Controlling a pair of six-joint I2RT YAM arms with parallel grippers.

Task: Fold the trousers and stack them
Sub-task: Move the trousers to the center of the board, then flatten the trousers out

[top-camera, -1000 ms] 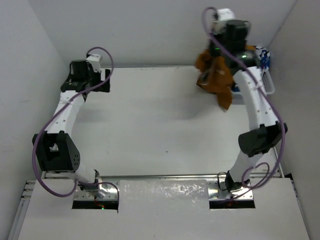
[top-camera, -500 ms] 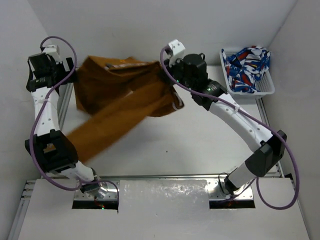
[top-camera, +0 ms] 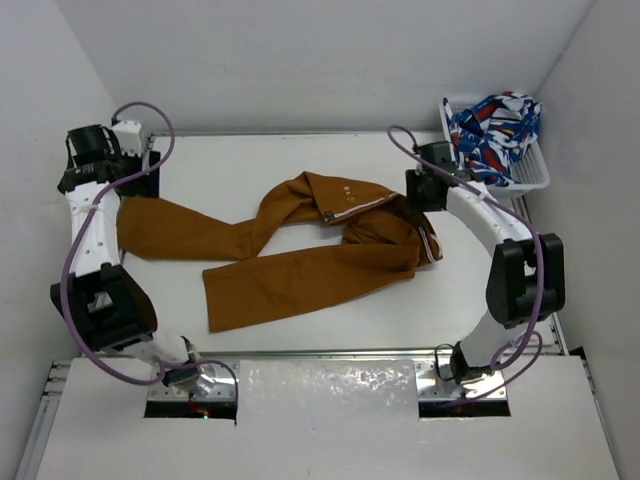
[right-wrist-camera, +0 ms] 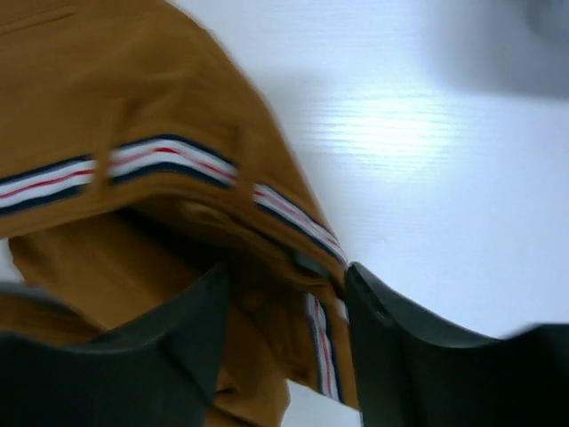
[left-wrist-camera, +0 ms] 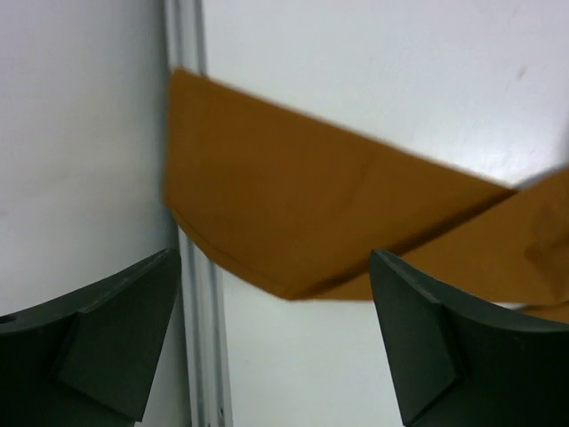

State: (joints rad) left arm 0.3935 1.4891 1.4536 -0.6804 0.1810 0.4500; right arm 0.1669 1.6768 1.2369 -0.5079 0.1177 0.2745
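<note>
One pair of mustard-brown trousers (top-camera: 310,275) lies spread out on the white surface (top-camera: 300,160), not folded. Both legs run left. The waist end is bunched at right, with the pale waistband lining turned up. The upper leg's cuff reaches the left edge of the surface, below the left fingers (left-wrist-camera: 116,338). Those stand wide apart and hold nothing. In the left wrist view the cuff corner overlaps the metal edge rail (left-wrist-camera: 191,89). The right fingers (right-wrist-camera: 418,356) are at the waist end, parted. The waistband fold and its white-red-navy striped tape (right-wrist-camera: 169,156) lie between them, not clamped. A white basket (top-camera: 535,180) in the far right corner holds blue-red-white patterned cloth (top-camera: 490,125), apart from the trousers.
</note>
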